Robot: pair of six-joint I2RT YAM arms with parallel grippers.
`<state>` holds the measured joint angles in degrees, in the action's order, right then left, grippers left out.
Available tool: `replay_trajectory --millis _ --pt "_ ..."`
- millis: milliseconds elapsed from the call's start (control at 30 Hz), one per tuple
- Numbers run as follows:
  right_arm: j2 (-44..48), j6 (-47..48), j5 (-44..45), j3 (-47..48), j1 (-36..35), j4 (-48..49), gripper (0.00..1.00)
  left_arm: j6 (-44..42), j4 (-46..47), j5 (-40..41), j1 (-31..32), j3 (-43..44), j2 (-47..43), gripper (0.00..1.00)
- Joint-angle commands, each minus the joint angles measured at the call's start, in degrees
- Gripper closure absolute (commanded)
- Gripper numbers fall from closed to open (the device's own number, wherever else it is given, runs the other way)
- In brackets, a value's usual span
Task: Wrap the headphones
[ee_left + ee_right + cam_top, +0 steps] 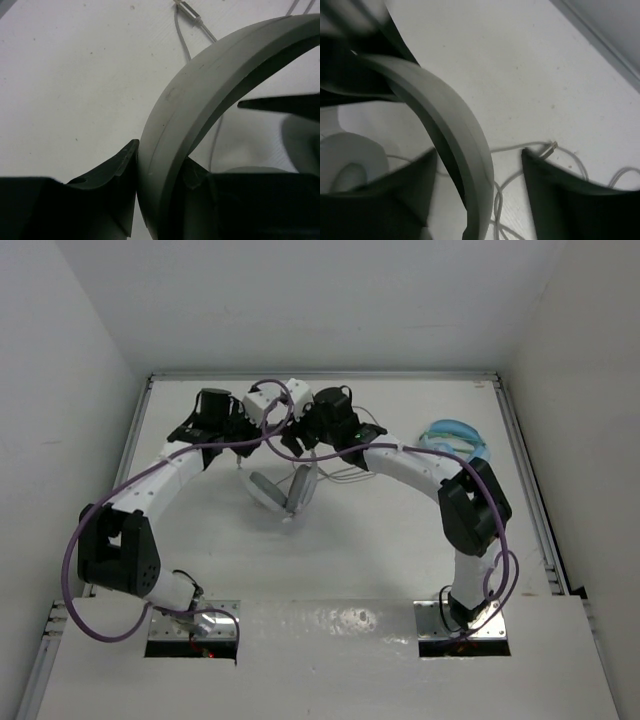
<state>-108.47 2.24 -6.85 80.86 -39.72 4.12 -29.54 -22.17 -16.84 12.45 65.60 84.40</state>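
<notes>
The white and grey headphones (268,488) are held up at the back middle of the table, ear cups hanging down. My left gripper (243,425) is shut on the grey headband (200,95), with a jaw pressed against each side of it (160,162). My right gripper (300,430) is open around the same headband (445,115); the band runs between its jaws (479,156), nearer the left one. The thin grey cable (517,150) lies loose on the table below, its plug (551,146) by the right finger. An ear cup (350,160) shows at the lower left.
Light blue headphones (455,435) lie at the back right, beside the right arm. Loops of cable (350,472) lie on the table under the right forearm. White walls close in the table on the left, back and right.
</notes>
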Motion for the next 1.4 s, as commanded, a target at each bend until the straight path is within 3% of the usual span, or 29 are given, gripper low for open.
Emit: replay_trajectory --millis 0,67,233,367,433,467,500,533,600,633,700,733,833,933,1033,1133,1200,1267,1300,1367 --pt "4.05 -0.13 -3.88 6.15 -0.53 5.03 0.22 8.34 4.68 2.59 -0.05 -1.00 -3.10 1.00" --pt "6.06 -1.01 -1.24 5.89 -0.18 5.02 0.02 12.55 6.70 4.00 -1.10 -0.83 -3.54 1.00" --pt "20.46 -1.89 1.31 -1.92 1.32 9.58 0.01 26.45 9.77 0.33 -9.88 0.92 -3.54 1.00" --pt "32.42 -1.10 0.88 -14.19 1.40 14.67 0.01 34.79 11.01 -1.70 -15.43 3.82 -4.59 1.00" --pt "37.87 1.53 -0.61 -21.92 1.49 17.13 0.13 36.83 10.14 -2.84 -17.28 5.93 -5.12 1.00" --pt "39.37 4.15 -2.10 -24.41 1.58 17.58 0.34 38.66 8.57 -3.46 -17.98 8.98 -4.95 1.00" --pt "39.56 5.74 -2.98 -26.61 1.58 18.46 0.45 39.64 7.77 -3.55 -18.25 10.58 -4.77 1.00" --pt "39.12 7.58 -4.04 -31.50 1.58 21.43 0.52 41.65 7.06 -3.90 -18.60 13.73 -4.60 1.00" --pt "37.02 13.10 -7.10 -35.40 1.58 24.87 0.57 43.59 5.13 -4.25 -18.86 16.39 -4.16 1.00" --pt "33.09 14.53 -8.08 -37.33 1.49 26.28 0.41 44.12 4.60 -4.43 -18.95 17.62 -3.98 1.00" --pt "27.90 17.95 -8.96 -37.09 1.23 28.92 0.26 45.53 2.76 -4.08 -18.86 20.86 -3.81 1.00" --pt "22.39 19.37 -8.79 -35.18 1.05 29.36 0.11 46.06 2.14 -3.99 -18.95 21.75 -3.80 1.00" --pt "14.71 23.85 -6.60 -30.00 0.26 31.03 0.01 46.76 0.73 -3.29 -18.86 23.69 -4.24 1.00" --pt "4.26 27.81 -3.79 -24.10 0.26 30.60 0.01 46.77 -0.06 -4.07 -18.95 24.92 -4.77 1.00" --pt "-0.59 29.39 -2.81 -18.66 0.26 27.98 0.01 46.77 -1.20 -5.39 -18.95 26.76 -4.95 1.00" --pt "-6.39 26.07 -3.95 -14.00 0.00 26.99 0.01 46.77 -2.43 -6.10 -18.86 28.35 -4.77 1.00" --pt "-10.53 21.15 -3.52 -10.92 -0.18 27.87 0.06 46.85 -2.79 -6.10 -18.95 28.62 -4.77 1.00" --pt "-12.72 18.61 -4.13 -9.67 -0.18 26.30 0.20 46.94 -2.61 -5.66 -18.95 28.09 -5.03 1.00" --pt "-12.56 18.24 -4.48 -9.84 -0.18 24.46 0.34 46.94 -2.35 -5.40 -18.95 27.74 -5.12 1.00" --pt "-11.51 15.53 -5.18 -11.77 -0.18 24.79 0.49 46.59 -1.91 -4.26 -19.04 26.86 -5.12 1.00"
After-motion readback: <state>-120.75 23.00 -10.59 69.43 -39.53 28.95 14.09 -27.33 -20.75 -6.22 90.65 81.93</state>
